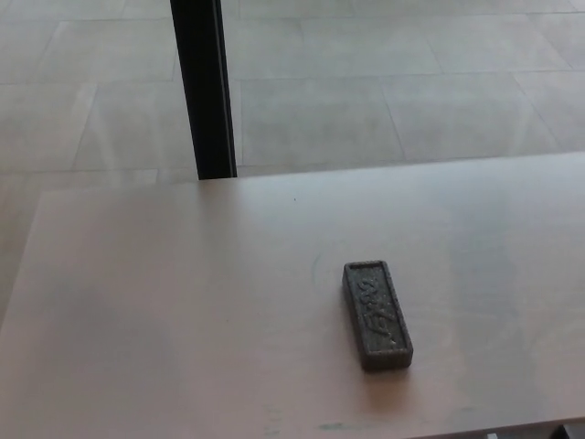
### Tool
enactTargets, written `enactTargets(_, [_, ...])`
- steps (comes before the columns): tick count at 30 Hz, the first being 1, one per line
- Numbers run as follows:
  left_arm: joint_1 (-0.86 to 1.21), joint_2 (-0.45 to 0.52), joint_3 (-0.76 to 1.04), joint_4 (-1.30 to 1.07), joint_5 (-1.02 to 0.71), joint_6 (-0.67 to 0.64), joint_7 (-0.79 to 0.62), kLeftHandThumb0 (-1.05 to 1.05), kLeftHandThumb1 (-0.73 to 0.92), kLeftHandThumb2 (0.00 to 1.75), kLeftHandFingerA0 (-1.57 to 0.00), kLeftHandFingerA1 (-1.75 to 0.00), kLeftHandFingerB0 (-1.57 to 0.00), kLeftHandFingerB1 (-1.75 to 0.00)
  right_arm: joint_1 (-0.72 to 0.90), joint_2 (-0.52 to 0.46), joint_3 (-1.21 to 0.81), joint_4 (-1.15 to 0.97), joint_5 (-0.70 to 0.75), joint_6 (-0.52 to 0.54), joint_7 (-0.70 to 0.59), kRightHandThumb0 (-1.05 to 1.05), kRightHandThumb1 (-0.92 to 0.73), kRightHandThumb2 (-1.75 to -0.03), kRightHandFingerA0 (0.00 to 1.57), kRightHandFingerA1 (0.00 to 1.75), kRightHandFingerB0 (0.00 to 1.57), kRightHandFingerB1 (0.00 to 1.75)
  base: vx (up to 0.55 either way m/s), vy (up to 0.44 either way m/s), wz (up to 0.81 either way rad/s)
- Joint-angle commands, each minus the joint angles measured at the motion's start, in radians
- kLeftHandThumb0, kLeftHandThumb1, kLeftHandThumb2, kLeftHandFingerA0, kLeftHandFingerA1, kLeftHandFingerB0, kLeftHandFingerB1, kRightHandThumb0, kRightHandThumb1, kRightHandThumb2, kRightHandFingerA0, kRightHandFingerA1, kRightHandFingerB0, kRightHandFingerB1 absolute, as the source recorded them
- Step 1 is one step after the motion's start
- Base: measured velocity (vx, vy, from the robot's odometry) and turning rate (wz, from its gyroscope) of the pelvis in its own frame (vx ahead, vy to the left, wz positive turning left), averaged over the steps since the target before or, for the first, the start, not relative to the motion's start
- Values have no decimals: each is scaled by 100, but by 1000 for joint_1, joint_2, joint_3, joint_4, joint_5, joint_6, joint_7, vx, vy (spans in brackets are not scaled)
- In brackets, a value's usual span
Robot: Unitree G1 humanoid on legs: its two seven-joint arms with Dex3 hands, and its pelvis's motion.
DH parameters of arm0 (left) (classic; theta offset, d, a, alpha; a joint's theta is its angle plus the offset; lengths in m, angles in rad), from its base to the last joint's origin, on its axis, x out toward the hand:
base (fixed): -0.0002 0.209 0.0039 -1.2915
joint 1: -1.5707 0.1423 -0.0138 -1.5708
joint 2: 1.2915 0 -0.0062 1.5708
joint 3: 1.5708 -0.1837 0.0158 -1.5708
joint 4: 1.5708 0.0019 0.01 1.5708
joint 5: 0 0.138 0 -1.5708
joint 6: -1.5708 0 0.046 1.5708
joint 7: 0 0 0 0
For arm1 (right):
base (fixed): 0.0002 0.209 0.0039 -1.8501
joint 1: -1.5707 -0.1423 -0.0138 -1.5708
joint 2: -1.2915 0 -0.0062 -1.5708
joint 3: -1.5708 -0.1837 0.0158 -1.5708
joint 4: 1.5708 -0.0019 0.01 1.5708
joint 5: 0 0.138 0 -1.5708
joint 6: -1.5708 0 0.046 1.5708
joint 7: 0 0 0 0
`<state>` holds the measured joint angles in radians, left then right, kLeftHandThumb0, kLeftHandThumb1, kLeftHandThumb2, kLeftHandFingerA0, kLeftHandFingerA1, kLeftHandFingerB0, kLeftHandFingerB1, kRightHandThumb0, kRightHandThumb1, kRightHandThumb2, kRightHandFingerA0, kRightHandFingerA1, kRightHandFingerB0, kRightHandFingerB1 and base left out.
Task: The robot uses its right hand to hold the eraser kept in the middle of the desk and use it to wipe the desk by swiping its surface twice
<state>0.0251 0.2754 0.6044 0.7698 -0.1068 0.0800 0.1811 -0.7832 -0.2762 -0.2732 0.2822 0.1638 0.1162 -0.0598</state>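
Note:
A dark grey rectangular eraser (pixel 377 314) lies flat on the pale wooden desk (pixel 183 302), right of centre and near the front edge, its long side running roughly front to back. Raised lettering shows on its top face. Nothing touches it. Neither of my hands shows in the head view.
A black vertical post (pixel 203 87) stands behind the desk's far edge at the left. Tiled floor (pixel 393 82) lies beyond. A faint green mark (pixel 313 268) curves on the desk just left of the eraser. The desk's front edge runs along the bottom right.

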Motion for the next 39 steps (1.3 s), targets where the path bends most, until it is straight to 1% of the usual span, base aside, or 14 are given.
enactTargets(1, [5, 18, 6, 4, -25, 7, 38, -52, 45, 90, -73, -96, -64, -75, -16, 121, 172, 22, 3, 119, 111, -12, -44, -131, 97, 175, 83, 148, 0, 0, 0])
enactTargets(2, [0, 21, 7, 14, -28, 7, 37, -50, 59, 58, -71, -120, -65, -68, -10, 134, 203, 38, -20, 117, 107, -12, -46, -128, 98, 175, 82, 151, 0, 0, 0])
enactTargets(4, [-11, 28, 4, 29, -27, 13, 41, -50, 58, 59, -75, -131, -66, -69, 8, 166, 250, 77, -46, 108, 101, -13, -47, -127, 96, 175, 80, 153, 0, 0, 0])
enactTargets(5, [-16, 28, 6, 34, -33, 10, 39, -51, 45, 90, -73, -97, -65, -75, 16, 176, 273, 92, -60, 112, 92, -15, -48, -126, 96, 175, 79, 153, 0, 0, 0])
enactTargets(6, [-18, 31, 4, 42, -32, 8, 41, -50, 59, 57, -68, -113, -65, -67, 21, 185, 292, 113, -75, 109, 84, -16, -47, -130, 96, 175, 78, 154, 0, 0, 0])
enactTargets(26, [-5, 46, -19, 48, -45, -2, 43, -51, 60, 57, -67, -103, -65, -67, 121, 238, 367, 246, -163, 68, 65, -17, -50, -123, 93, 175, 75, 160, 0, 0, 0])
enactTargets(27, [4, 42, -18, 26, -49, 6, 39, -53, 46, 91, -74, -95, -64, -74, 129, 244, 370, 250, -165, 59, 64, -18, -49, -122, 93, 175, 75, 162, 0, 0, 0])
enactTargets(28, [4, 43, -27, 26, -39, 2, 46, -53, 60, 57, -70, -103, -66, -66, 144, 252, 379, 255, -173, 51, 59, -21, -53, -111, 92, 175, 68, 168, 0, 0, 0])
enactTargets(29, [1, 42, -23, 30, -45, 1, 44, -53, 60, 57, -69, -102, -64, -66, 149, 257, 384, 263, -175, 47, 60, -22, -50, -117, 93, 175, 70, 166, 0, 0, 0])
enactTargets(30, [4, 41, -24, 26, -46, 0, 45, -54, 59, 57, -68, -106, -64, -66, 154, 262, 388, 267, -178, 43, 59, -30, -50, -115, 119, 140, 99, 128, 0, 0, 0])
enactTargets(31, [2, 39, -22, 23, -49, 1, 46, -53, 59, 57, -63, -101, -64, -66, 160, 272, 388, 272, -177, 40, 57, -20, -50, -117, 93, 175, 77, 160, 0, 0, 0])
enactTargets(33, [4, 40, -21, 25, -54, -4, 37, -52, 60, 58, -68, -109, -65, -67, 174, 281, 398, 281, -189, 21, 54, -28, -50, -115, 123, 142, 101, 129, 0, 0, 0])
enactTargets(34, [4, 39, -20, 22, -54, 2, 44, -52, 59, 57, -65, -102, -62, -65, 188, 290, 402, 283, -190, 12, 56, -18, -45, -130, 97, 175, 81, 159, 0, 0, 0])
enactTargets(39, [1, 36, -15, 23, -62, -4, 44, -52, 59, 57, -60, -94, -60, -65, 234, 291, 406, 279, -194, -11, 74, -19, -47, -130, 98, 175, 80, 163, 0, 0, 0])
